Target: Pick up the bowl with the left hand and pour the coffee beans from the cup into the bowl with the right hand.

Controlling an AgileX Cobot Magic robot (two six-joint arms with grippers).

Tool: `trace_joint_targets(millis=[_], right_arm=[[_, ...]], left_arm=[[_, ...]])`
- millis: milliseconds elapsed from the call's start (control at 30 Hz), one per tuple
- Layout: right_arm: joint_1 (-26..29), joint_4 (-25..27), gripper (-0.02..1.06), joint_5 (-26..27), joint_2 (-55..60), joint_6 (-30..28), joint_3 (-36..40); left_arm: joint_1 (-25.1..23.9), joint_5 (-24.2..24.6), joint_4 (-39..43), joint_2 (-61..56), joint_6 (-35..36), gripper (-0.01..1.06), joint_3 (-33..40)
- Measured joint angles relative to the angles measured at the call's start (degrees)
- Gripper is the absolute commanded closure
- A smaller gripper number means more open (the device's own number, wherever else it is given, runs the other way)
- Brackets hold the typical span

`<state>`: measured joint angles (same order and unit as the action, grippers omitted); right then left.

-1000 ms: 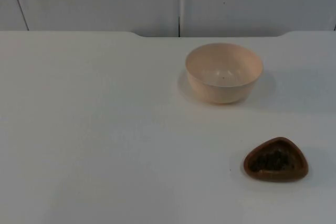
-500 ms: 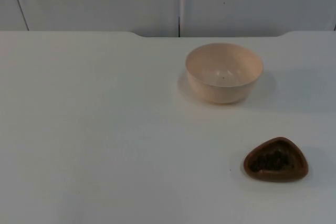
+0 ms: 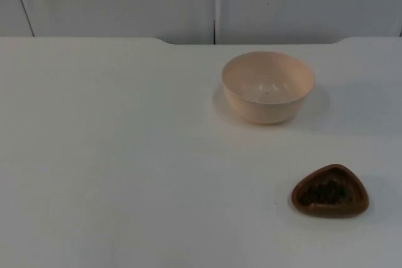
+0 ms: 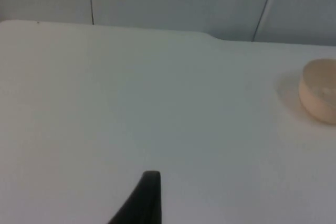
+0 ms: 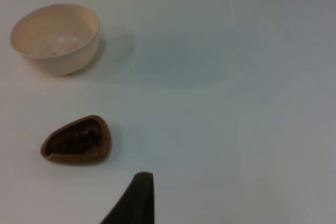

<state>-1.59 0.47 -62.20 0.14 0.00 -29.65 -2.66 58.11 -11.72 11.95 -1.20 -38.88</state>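
Observation:
A cream bowl stands upright on the white table, right of centre toward the back, with only a tiny dark speck inside. The left wrist view has it far off across bare table from my left gripper. A brown, rounded-triangle cup holding dark coffee beans sits at the front right. In the right wrist view the cup lies a short way from my right gripper, not touching it, and the bowl stands farther beyond. My left arm rises above the table while the right one waits, both holding nothing that I can see.
The white table stretches bare to the left of the bowl and cup. A grey partition wall closes off its back edge.

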Motion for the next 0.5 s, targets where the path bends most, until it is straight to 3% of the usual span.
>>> trace_joint_targets(millis=[500], right_arm=[[0.00,0.00,-0.01,0.00,0.00,0.00,0.00]], left_arm=[[0.00,-2.11,-3.66,9.25,0.00,0.00,-1.86]])
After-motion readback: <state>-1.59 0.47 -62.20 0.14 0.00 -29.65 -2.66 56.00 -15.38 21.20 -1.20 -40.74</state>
